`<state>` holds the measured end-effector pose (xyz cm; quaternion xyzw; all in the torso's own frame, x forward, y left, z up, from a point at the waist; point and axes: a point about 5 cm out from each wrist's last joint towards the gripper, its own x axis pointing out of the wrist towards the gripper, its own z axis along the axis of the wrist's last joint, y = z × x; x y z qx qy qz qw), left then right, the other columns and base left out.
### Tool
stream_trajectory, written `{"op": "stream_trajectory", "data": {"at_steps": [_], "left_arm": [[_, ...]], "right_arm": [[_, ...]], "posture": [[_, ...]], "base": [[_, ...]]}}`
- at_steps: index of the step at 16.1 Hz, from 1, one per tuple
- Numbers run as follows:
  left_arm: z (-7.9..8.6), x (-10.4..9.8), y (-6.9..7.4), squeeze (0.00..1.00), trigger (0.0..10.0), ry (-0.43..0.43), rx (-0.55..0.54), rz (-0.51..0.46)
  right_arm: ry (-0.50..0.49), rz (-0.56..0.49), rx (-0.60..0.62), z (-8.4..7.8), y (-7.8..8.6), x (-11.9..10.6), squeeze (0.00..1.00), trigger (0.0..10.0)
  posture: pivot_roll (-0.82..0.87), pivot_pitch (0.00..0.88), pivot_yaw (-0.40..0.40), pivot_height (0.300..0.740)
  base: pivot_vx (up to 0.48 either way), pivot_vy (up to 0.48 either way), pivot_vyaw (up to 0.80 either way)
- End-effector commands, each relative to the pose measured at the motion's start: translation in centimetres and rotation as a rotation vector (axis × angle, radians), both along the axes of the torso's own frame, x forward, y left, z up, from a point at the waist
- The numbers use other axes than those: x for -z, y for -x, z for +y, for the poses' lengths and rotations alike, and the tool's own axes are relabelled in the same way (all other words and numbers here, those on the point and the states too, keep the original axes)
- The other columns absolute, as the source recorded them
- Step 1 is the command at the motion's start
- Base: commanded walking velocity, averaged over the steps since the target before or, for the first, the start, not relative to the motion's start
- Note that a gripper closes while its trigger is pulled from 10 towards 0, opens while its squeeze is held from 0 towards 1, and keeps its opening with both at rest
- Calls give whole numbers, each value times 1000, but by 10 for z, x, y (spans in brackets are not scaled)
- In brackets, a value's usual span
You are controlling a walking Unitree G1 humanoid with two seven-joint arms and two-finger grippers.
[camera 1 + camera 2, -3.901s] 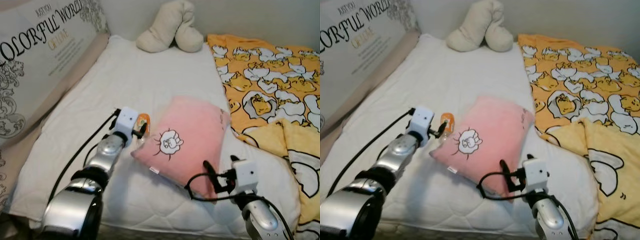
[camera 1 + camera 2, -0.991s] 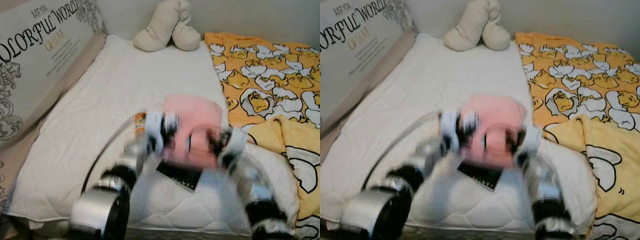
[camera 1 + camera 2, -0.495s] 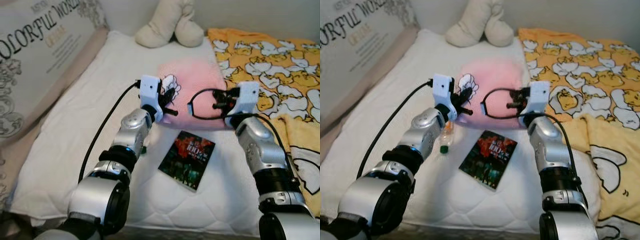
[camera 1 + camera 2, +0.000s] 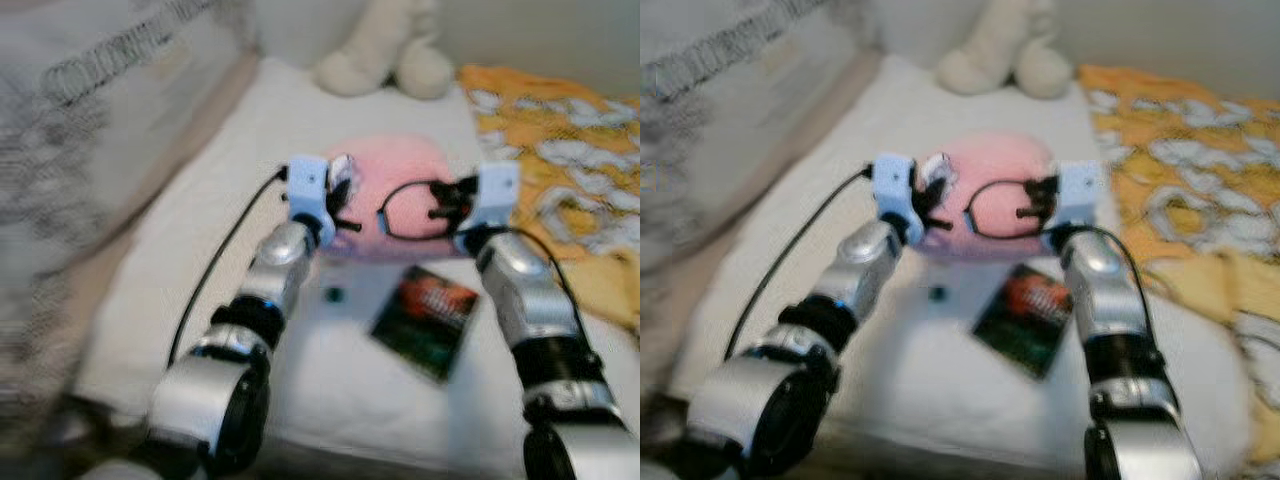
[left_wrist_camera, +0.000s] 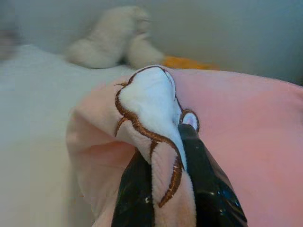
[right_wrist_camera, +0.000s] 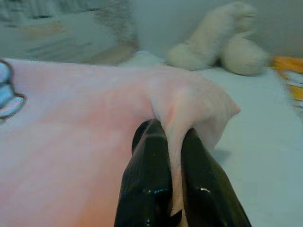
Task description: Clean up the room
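**Pink pillow held up over the bed**

The pink pillow (image 4: 395, 195) is soft and fuzzy, with a white picture outlined in brown on it. It is lifted above the white bed (image 4: 190, 270), pinched at both sides. Just below it on the bed lies a dark book (image 4: 425, 315), flat and a bit tilted.

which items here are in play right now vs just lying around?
In play:
- pink pillow, pinched at both ends
- left gripper
- right gripper

Lying about:
- book on the mattress
- cream plush
- yellow duvet
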<state>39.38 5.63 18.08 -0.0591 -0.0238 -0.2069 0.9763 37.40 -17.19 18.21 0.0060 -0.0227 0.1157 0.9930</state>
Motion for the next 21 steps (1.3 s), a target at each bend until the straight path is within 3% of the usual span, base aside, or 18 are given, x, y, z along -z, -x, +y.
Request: {"op": "stream_trajectory", "data": {"at_steps": [1, 5, 13, 21], "left_arm": [[3, -13, -2, 0, 10000, 31, -37, -60], [5, -9, -3, 0, 10000, -3, -83, -38], [20, -5, -5, 0, 10000, -67, -103, -44], [38, -17, -13, 0, 10000, -77, -132, -66]], "right_arm": [[35, -45, 11, -5, -2, -11, 0, 10000], [64, -31, -12, 0, -1, -5, 0, 10000], [75, 6, 12, 6, 7, 17, 0, 10000], [76, 9, 37, 4, 9, 22, 0, 10000]], "posture": [[122, 0, -16, 740], [128, 0, -18, 740], [124, 0, -14, 740], [108, 0, -10, 740]], "base": [[0, 480, 675], [0, 120, 675], [0, 0, 0], [453, 33, 0]]}}
